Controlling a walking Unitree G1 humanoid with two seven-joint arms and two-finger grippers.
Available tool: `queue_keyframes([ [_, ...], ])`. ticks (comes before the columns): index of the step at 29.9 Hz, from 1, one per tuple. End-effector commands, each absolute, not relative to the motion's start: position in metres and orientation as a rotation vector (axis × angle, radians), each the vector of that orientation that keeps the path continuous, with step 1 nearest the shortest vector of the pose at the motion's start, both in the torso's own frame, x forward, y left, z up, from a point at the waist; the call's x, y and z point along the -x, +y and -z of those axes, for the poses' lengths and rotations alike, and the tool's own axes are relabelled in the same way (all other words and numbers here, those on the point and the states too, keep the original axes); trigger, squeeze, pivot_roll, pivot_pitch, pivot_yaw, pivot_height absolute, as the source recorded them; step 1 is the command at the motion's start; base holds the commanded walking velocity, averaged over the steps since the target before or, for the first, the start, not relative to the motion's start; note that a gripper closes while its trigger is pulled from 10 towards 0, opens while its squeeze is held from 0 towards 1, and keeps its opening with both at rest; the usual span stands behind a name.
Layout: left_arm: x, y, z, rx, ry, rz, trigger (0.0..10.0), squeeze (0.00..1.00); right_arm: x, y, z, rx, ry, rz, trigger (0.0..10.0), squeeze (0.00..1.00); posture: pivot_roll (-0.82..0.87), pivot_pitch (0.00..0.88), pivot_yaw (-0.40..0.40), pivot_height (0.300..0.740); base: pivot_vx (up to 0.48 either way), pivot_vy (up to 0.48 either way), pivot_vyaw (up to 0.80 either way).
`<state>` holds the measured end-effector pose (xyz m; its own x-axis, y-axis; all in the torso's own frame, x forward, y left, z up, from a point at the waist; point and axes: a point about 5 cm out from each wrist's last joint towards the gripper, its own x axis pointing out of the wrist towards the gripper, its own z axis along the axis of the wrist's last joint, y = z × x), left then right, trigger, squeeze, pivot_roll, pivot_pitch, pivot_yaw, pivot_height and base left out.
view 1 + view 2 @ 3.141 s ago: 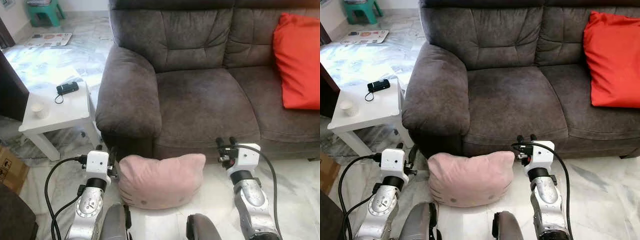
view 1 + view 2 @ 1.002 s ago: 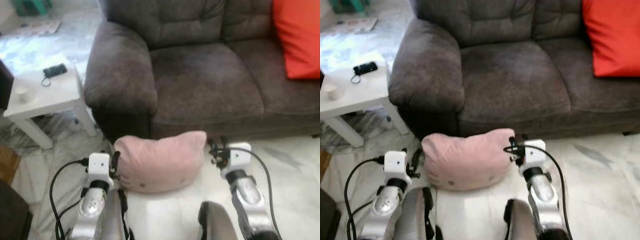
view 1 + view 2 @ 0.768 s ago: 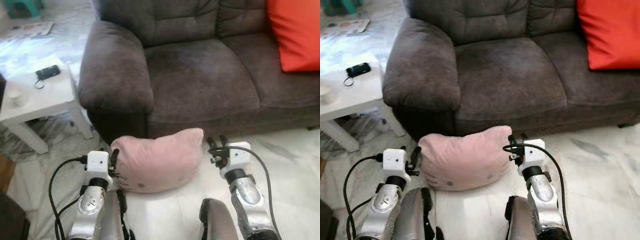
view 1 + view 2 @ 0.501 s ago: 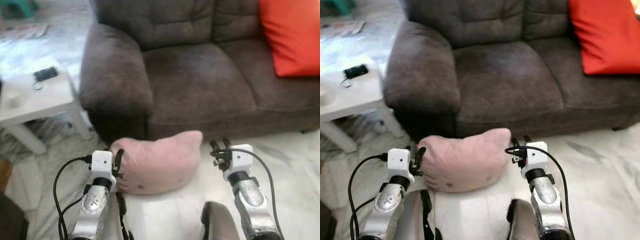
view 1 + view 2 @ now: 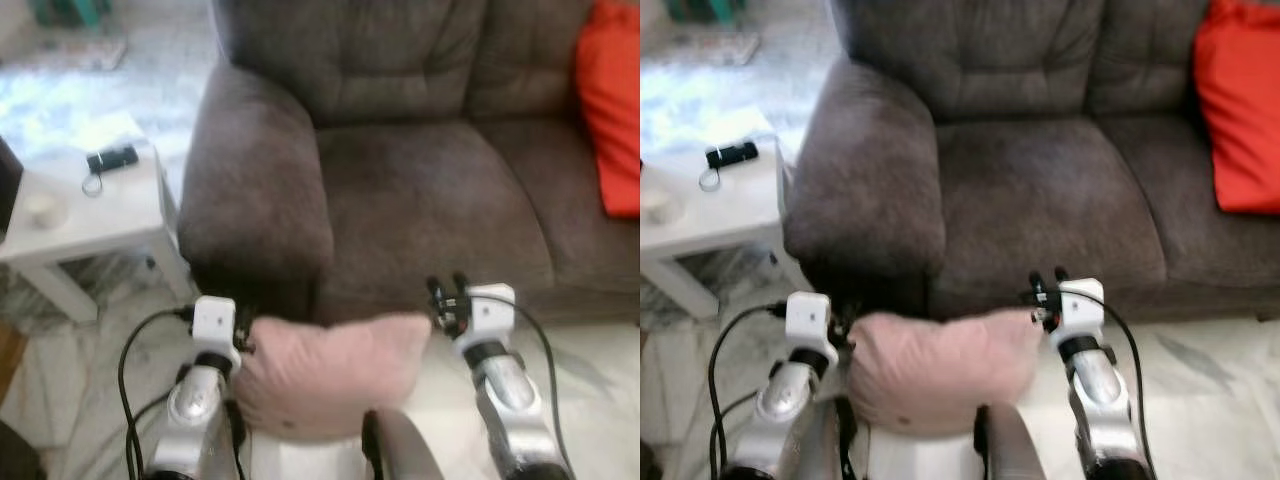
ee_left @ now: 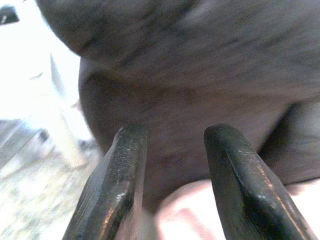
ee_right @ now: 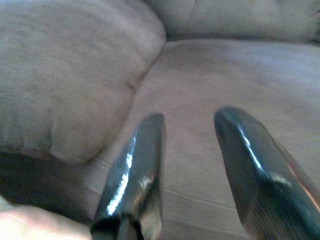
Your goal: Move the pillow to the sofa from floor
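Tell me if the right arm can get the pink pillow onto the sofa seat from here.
Probably yes. The right gripper sits at the pillow corner, level with the sofa seat's front edge, and the seat ahead is bare. The left gripper flanks the other side.

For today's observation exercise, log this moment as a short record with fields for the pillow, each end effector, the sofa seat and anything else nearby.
Pillow: soft pink cat-face pillow, lying between the two arms in front of the sofa's base
Left end effector: at the pillow's left edge, fingers apart
Right end effector: at the pillow's upper right corner, fingers apart
Sofa: dark grey fabric sofa, near seat bare
Red cushion: on the sofa's right side
Side table: white, left of the armrest, carrying a small black device
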<state>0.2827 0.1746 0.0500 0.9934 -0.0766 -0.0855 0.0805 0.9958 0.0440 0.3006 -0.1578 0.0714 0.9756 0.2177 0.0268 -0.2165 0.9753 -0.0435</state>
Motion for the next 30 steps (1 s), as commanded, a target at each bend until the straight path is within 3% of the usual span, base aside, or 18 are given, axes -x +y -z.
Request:
queue_keyframes([
  [1, -0.275, 0.161, -0.031, -0.007, 0.193, 0.156, 10.0, 0.0, -0.295, -0.175, -0.065, 0.055, 0.0, -0.177, 10.0, 0.0, -0.05, 0.122, -0.006, 0.518, 0.0, 0.0, 0.0],
  [5, -0.27, 0.164, -0.009, -0.014, 0.35, 0.184, 10.0, 0.0, -0.295, -0.174, -0.065, 0.05, 0.002, -0.184, 10.0, 0.0, -0.05, 0.126, -0.008, 0.518, 0.0, 0.0, 0.0],
  [11, -0.279, 0.173, -0.007, 0.015, 0.387, 0.125, 10.0, 0.0, -0.294, -0.174, -0.065, 0.047, 0.005, -0.186, 10.0, 0.0, -0.06, 0.138, -0.01, 0.518, 0.0, 0.0, 0.0],
  [12, -0.28, 0.174, -0.007, 0.025, 0.391, 0.117, 10.0, 0.84, -0.294, -0.175, -0.065, 0.046, 0.004, -0.187, 10.0, 0.0, -0.06, 0.141, -0.01, 0.518, 0.0, 0.0, 0.0],
  [13, -0.282, 0.175, -0.007, 0.032, 0.394, 0.107, 10.0, 1.0, -0.293, -0.174, -0.065, 0.045, 0.003, -0.188, 10.0, 0.0, -0.07, 0.143, -0.01, 0.518, 0.0, 0.0, 0.0],
  [30, -0.304, 0.182, -0.013, 0.151, 0.404, -0.014, 10.0, 1.0, -0.283, -0.175, -0.078, 0.032, -0.039, -0.214, 10.0, 0.0, -0.11, 0.24, -0.03, 0.518, 0.0, 0.0, 0.0],
])
